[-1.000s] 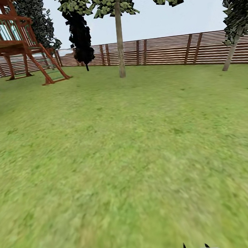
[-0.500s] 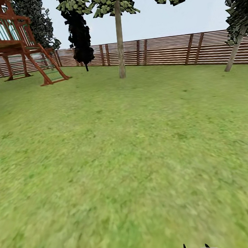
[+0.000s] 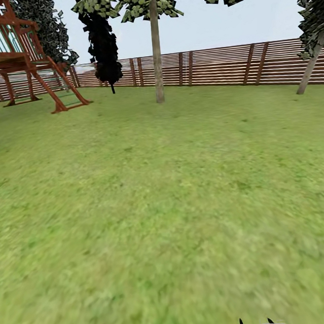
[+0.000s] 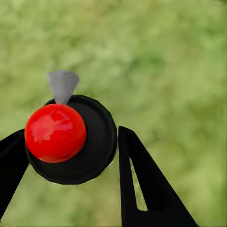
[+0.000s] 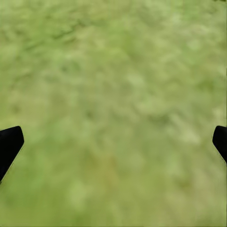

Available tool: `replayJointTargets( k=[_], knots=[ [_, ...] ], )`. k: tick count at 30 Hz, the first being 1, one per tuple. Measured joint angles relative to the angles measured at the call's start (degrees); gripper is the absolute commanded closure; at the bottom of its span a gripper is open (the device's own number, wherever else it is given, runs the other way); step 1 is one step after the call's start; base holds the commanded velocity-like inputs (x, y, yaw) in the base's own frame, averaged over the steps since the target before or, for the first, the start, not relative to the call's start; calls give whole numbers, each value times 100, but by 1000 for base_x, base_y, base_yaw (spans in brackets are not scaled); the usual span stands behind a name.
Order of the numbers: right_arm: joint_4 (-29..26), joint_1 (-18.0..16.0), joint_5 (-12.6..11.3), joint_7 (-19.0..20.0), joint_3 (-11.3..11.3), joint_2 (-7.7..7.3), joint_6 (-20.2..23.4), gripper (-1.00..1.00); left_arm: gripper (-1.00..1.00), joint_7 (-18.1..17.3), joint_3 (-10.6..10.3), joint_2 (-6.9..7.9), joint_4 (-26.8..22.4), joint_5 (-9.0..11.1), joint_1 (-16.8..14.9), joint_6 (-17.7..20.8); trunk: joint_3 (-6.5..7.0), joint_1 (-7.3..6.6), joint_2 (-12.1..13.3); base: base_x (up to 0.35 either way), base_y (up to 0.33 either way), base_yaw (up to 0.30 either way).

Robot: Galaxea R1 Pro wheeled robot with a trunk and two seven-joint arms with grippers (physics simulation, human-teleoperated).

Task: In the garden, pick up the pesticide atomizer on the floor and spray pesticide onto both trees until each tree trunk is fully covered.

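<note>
Stretching to a brown slat fence (image 3: 212, 67), mottled grass (image 3: 166, 206) carries an upright tree (image 3: 156, 48) and a leaning tree (image 3: 311, 68). Left tool (image 4: 71, 156) clamps the pesticide atomizer (image 4: 94, 142); right tool (image 5: 113, 142) spread wide.

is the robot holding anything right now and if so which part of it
The left gripper grips the pesticide atomizer by its round black body. The right gripper is open, empty.

Upright tree (image 3: 157, 58) stands ahead before the fence (image 3: 212, 67), leaning tree (image 3: 311, 63) right, playset (image 3: 18, 62) left.
</note>
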Motion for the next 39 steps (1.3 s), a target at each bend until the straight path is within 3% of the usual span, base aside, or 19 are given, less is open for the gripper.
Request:
replayJointTargets(
  k=[39],
  knots=[
    [12,0,2,-6,2,8,6,-100,100,0,-1,-3,6,7,0,0,0,0,0,339,0,0]
  ],
)
